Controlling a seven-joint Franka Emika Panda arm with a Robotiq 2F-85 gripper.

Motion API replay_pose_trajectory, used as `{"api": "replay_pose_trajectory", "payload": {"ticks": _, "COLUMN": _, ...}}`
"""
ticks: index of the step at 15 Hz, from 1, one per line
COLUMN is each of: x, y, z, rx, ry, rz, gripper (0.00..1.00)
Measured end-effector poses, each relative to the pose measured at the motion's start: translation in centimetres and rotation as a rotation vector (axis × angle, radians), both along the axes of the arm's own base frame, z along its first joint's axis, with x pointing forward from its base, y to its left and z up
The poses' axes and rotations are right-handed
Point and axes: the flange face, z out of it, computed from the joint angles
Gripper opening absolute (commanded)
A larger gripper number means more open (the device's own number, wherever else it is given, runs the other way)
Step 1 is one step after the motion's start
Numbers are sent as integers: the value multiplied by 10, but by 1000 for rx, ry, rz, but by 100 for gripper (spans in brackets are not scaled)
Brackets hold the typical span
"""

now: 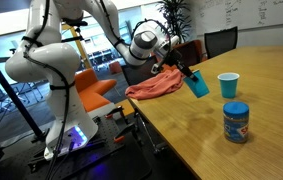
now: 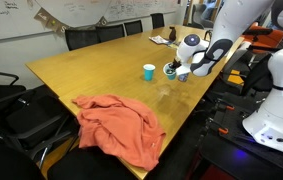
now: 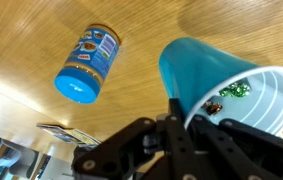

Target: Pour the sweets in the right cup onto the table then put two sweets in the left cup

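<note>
Gripping the right cup [image 3: 206,75] by its wall, the gripper [image 3: 186,125] has its dark fingers clamped shut on the teal plastic. I see the cup tipped well over in the wrist view, with its pale rim and open mouth turned sideways. The sweets [image 3: 235,90] are inside, a few small shiny pieces lying deep in the cup.

In an exterior view the same cup [image 1: 198,85] hangs tilted from the gripper [image 1: 183,72] above the table [image 1: 271,70]. It does not touch the wood.

Taking the blue lidded jar [image 1: 236,122] as my mark, the held cup is near it, on the side toward the robot's white arm. The jar stands upright on the table. In the wrist view the jar [image 3: 89,65] shows from above, lid and label both plain, apart from the tipped cup.

The left cup [image 1: 228,85], the deeper blue one, stands upright just beyond the jar, mouth up. It is near the held cup but not touching it.

Farther from the jar, past the held cup, a salmon-pink cloth [image 1: 159,88] lies crumpled at the table's edge. In both exterior views the cloth [image 2: 121,125] drapes over that edge.
</note>
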Motion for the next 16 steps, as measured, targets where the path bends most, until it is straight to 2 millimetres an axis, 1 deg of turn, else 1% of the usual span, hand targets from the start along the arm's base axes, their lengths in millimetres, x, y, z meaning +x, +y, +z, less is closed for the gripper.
{"api": "replay_pose_trajectory", "payload": {"ticks": 1, "x": 0, "y": 1, "z": -2, "rx": -14, "ry": 2, "rz": 0, "gripper": 3}}
{"api": "replay_pose_trajectory", "payload": {"ticks": 2, "x": -1, "y": 0, "z": -4, "rx": -23, "ry": 3, "rz": 0, "gripper": 1}}
{"api": "replay_pose_trajectory", "payload": {"ticks": 5, "x": 0, "y": -6, "z": -1, "rx": -20, "ry": -5, "rz": -17, "gripper": 1}}
{"api": "replay_pose_trajectory", "payload": {"ticks": 7, "x": 1, "y": -6, "z": 0, "rx": -38, "ry": -11, "rz": -22, "gripper": 1}}
{"api": "replay_pose_trajectory", "payload": {"ticks": 11, "x": 1, "y": 9, "z": -6, "rx": -112, "ry": -4, "rz": 7, "gripper": 1}}
{"api": "replay_pose_trajectory", "payload": {"ticks": 14, "x": -2, "y": 21, "z": -14, "rx": -195, "ry": 30, "rz": 37, "gripper": 1}}
{"api": "replay_pose_trajectory", "payload": {"ticks": 16, "x": -5, "y": 25, "z": -21, "rx": -255, "ry": 66, "rz": 47, "gripper": 1}}
